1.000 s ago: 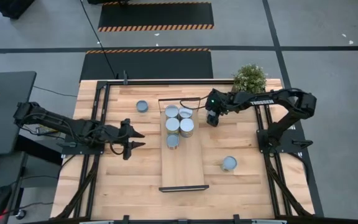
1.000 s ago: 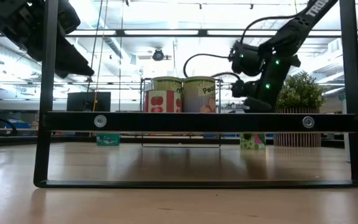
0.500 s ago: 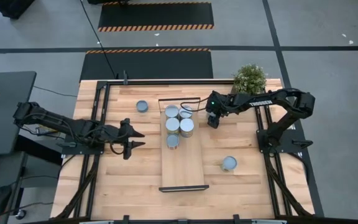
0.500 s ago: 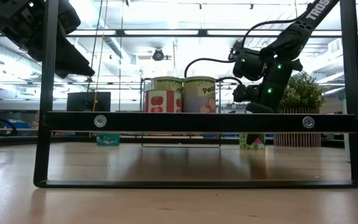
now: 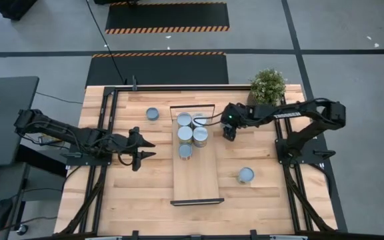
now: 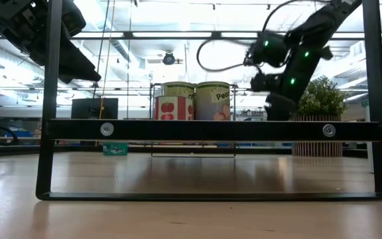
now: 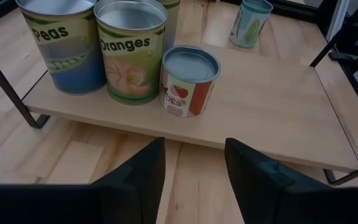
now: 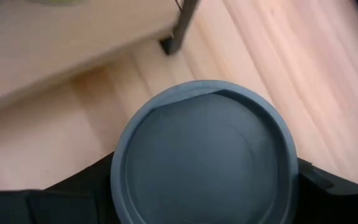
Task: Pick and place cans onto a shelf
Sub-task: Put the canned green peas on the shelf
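Observation:
The shelf [image 5: 196, 175] lies along the table's middle, and several cans [image 5: 185, 134] stand on its far half. Labels on them read Peas [image 7: 73, 50], Oranges [image 7: 131, 56] and a red one [image 7: 188, 81]. Two loose cans stand on the table, one at the far left [image 5: 153, 114] and one at the near right [image 5: 246, 175]. My right gripper [image 5: 229, 132] is just right of the shelf's far end, shut on a grey-topped can [image 8: 204, 162]. My left gripper [image 7: 194, 180] hovers left of the shelf [image 5: 142, 151], open, with nothing between its fingers. My right gripper pinches the can between its two fingers, one on each side of the can's wall just below the top rim [image 8: 120, 180]. The fingers come from above, slanting down. The can sits upright in the hold with its top toward the wrist. The high view hides it under the gripper.
A potted plant [image 5: 268, 85] stands at the far right corner, close behind my right arm. Black frame bars [image 6: 211, 129] run round the table and the shelf's ends. Bare wood lies on the shelf's near half [image 5: 196, 183] and at the table's near side.
My right gripper has risen and shifted a little toward the table's near edge. The green can that stood on the table beneath it in the low view no longer shows there.

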`<state>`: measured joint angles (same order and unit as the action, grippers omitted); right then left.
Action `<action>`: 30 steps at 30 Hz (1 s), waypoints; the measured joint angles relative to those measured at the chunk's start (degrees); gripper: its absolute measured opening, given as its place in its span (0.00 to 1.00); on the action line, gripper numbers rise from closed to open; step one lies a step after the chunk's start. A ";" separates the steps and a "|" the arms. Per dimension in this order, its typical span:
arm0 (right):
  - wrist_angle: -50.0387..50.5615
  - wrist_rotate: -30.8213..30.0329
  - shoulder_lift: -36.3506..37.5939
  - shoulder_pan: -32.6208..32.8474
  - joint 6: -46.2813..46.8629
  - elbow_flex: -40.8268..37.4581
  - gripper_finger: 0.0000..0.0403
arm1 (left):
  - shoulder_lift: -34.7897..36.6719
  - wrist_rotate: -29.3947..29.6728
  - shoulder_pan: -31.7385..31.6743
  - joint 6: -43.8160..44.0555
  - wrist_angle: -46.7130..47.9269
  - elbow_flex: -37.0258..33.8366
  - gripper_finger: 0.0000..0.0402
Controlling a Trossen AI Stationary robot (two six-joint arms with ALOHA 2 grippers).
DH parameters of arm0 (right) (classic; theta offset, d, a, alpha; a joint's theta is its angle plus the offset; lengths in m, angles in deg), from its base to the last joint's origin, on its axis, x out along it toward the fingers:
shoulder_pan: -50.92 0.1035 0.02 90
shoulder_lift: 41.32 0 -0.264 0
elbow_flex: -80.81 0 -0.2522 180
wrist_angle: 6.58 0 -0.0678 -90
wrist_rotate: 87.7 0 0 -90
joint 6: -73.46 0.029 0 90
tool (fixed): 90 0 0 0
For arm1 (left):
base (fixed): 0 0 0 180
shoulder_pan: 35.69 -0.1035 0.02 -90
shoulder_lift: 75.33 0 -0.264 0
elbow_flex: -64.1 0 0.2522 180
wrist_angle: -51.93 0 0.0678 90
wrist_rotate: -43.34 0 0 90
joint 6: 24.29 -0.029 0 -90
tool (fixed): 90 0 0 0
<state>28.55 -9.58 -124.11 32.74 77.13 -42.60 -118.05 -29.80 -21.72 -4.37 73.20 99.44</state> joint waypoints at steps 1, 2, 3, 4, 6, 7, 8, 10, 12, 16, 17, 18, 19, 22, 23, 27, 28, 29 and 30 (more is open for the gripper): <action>0.45 -0.41 1.05 0.79 0.49 0.00 0.73 | 0.00 0.00 0.00 0.02 0.00 0.00 0.43; 1.16 -0.56 2.08 1.57 1.08 0.00 0.73 | 0.00 0.00 0.00 0.09 0.00 0.00 0.43; 2.05 -0.63 3.13 2.44 1.98 0.00 0.73 | 0.00 0.00 0.02 0.41 0.00 0.00 0.43; 2.68 -0.65 4.11 3.37 3.00 0.00 0.73 | 0.00 0.00 0.02 0.46 0.00 0.00 0.43; 3.18 -0.66 5.99 5.66 4.70 0.00 0.73 | 0.00 0.00 0.02 0.50 0.00 0.00 0.43; 3.14 -0.69 6.75 7.08 5.30 0.00 0.73 | 0.00 0.00 0.02 0.73 0.00 0.00 0.43; 2.95 -0.68 7.39 8.83 5.57 0.00 0.73 | 0.00 0.02 0.02 1.05 0.00 0.00 0.43; 1.30 -0.58 8.20 12.34 5.87 0.00 0.73 | -0.02 0.03 0.00 1.96 0.00 0.02 0.43; -0.79 -0.44 8.38 15.79 6.91 0.02 0.73 | -0.02 0.47 0.01 2.03 0.00 0.02 0.43; -2.89 -0.42 6.29 22.22 9.27 0.02 0.74 | -0.02 2.05 0.00 3.91 0.00 0.02 0.43; -3.45 -0.35 5.60 23.57 9.76 0.02 0.74 | -0.02 2.56 0.01 4.38 0.00 0.02 0.43; -3.93 0.02 4.97 24.79 10.13 0.02 0.74 | -0.02 3.09 0.00 4.90 0.00 0.03 0.43; -4.76 0.60 4.44 25.86 10.47 0.02 0.74 | -0.02 3.62 0.01 5.10 0.00 0.04 0.43; -9.06 1.07 3.41 28.33 11.22 0.02 0.74 | -0.23 4.19 0.00 5.17 0.00 0.04 0.44; -10.85 1.07 3.18 28.78 11.22 0.02 0.74 | -0.76 4.64 0.00 5.15 -0.12 0.08 0.45; -15.12 1.09 2.08 29.51 11.60 0.08 0.74 | -3.11 6.49 0.00 4.97 -0.21 0.15 0.53; -15.35 1.05 1.66 29.51 11.63 0.04 0.74 | -3.89 7.17 0.00 4.97 0.16 0.12 0.55; -16.95 1.05 0.89 29.49 11.70 0.09 0.74 | -4.78 8.06 0.00 4.94 0.01 0.11 0.57; -17.98 1.07 0.08 29.50 11.72 0.35 0.74 | -5.54 8.56 -0.02 4.93 -0.11 0.11 0.59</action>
<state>10.57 -8.51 -124.03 62.24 88.85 -42.25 -123.59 -21.23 -21.74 0.56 73.09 99.55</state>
